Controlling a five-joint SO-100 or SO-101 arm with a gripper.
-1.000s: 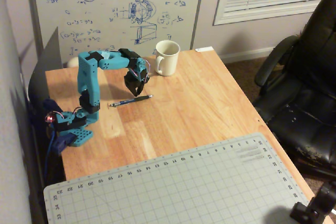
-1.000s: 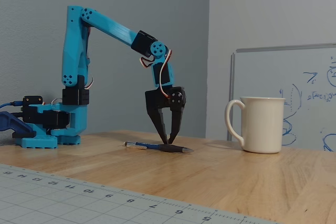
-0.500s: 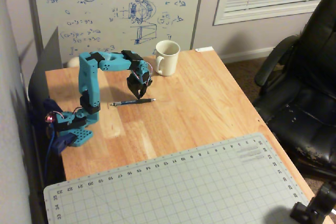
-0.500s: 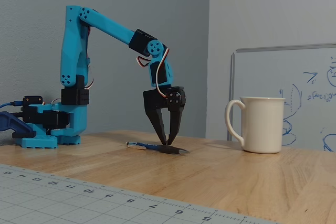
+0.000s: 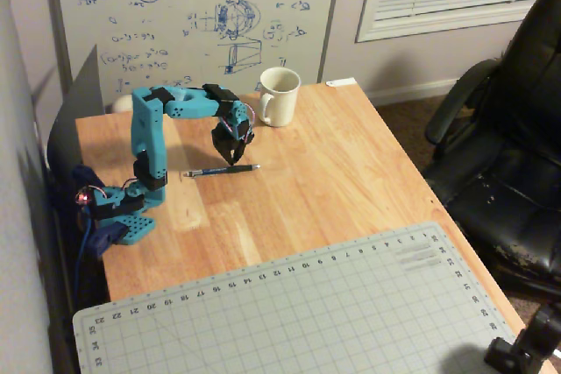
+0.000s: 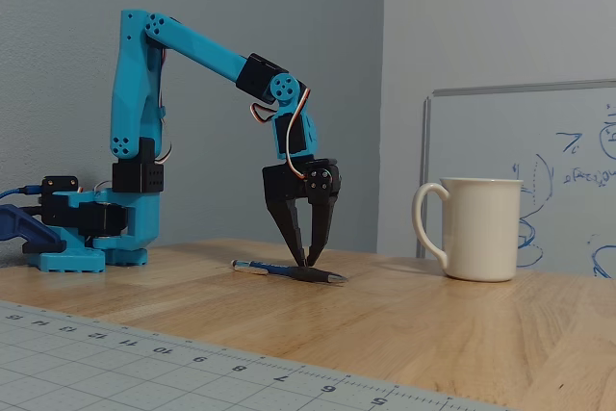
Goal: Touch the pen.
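Observation:
The thin dark pen [image 5: 223, 169] lies flat on the wooden table [image 5: 351, 172], in front of the blue arm's base. In the fixed view the pen [image 6: 285, 270] points its tip to the right. My gripper [image 5: 235, 160] hangs straight down over the pen's right half. In the fixed view the gripper [image 6: 310, 262] has its black fingers drawn together to a point, and the tips rest on the pen's top. The jaws are closed, with nothing held between them.
A white mug [image 5: 279, 96] stands behind the gripper; it is to the right of it in the fixed view [image 6: 478, 228]. A grey cutting mat [image 5: 307, 313] covers the table's near part. A whiteboard [image 5: 193, 15] leans at the back. A black chair [image 5: 508, 146] stands at the right.

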